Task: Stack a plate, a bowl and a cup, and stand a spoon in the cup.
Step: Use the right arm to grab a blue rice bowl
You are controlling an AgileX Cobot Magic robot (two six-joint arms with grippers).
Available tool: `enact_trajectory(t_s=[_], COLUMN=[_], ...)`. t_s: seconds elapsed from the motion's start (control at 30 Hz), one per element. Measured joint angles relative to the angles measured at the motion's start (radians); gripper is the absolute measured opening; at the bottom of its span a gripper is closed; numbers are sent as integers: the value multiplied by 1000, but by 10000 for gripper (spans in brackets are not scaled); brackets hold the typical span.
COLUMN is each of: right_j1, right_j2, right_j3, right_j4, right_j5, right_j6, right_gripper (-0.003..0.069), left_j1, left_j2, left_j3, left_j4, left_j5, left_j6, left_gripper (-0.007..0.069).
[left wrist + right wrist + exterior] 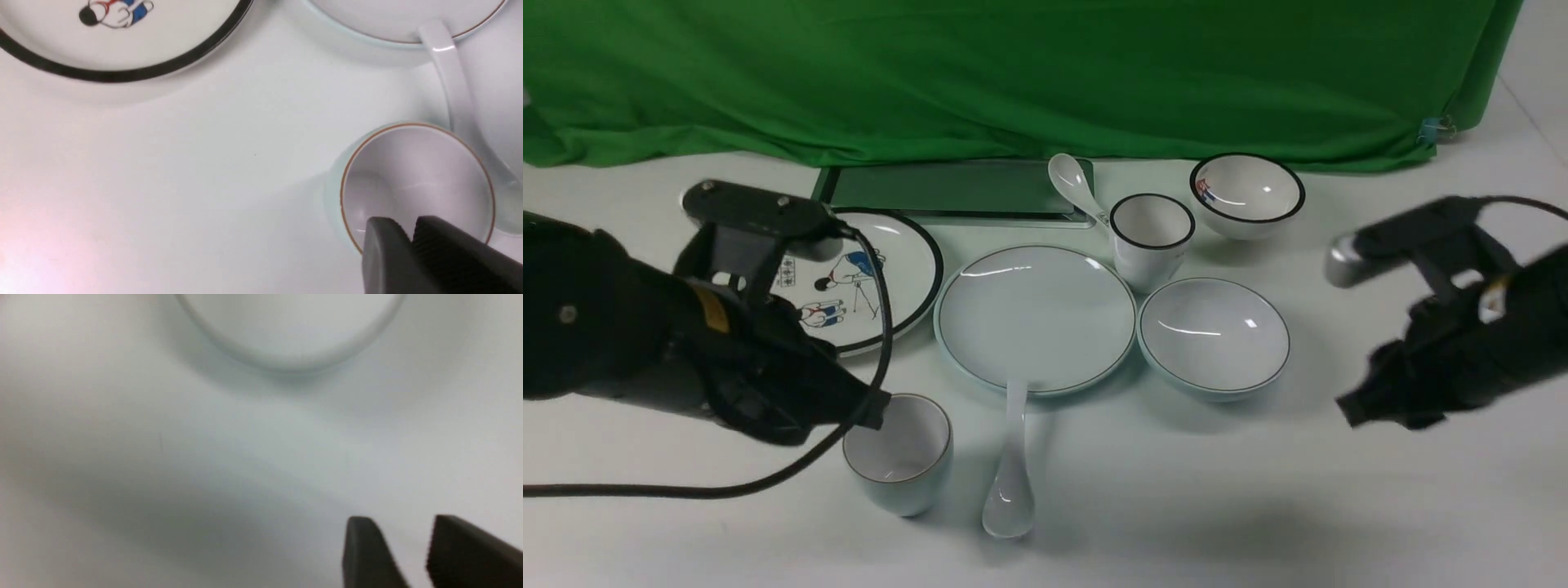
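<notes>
Front view: we see the cup [898, 449], the spoon [1010, 482] just beside it with its handle tip on the plate [1036, 318], and the bowl [1214, 335] right of the plate. Left wrist: the left gripper [408, 228] hovers above the cup; it grips nothing. Right wrist: the right gripper [402, 526] is spread apart, holding nothing.
</notes>
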Motion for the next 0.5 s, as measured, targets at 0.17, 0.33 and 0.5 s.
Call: enact_trajectory(t_s=[0.17,0.33,0.5], right_j1=[1,1,-8], right_j2=[212,371,473], right_j3=[-219,-356,-407], right_j4=[2,1,0], right_j5=[-10,-16,-33], right_j6=[22,63,79], right_gripper=[435,429,356], left_j1=[1,1,1], left_j2=[4,4,4], left_j3=[-4,-6,-6], left_j4=[0,-1,-1], left_j5=[-10,-24,-34], left_j6=[0,0,0], left_gripper=[193,298,340])
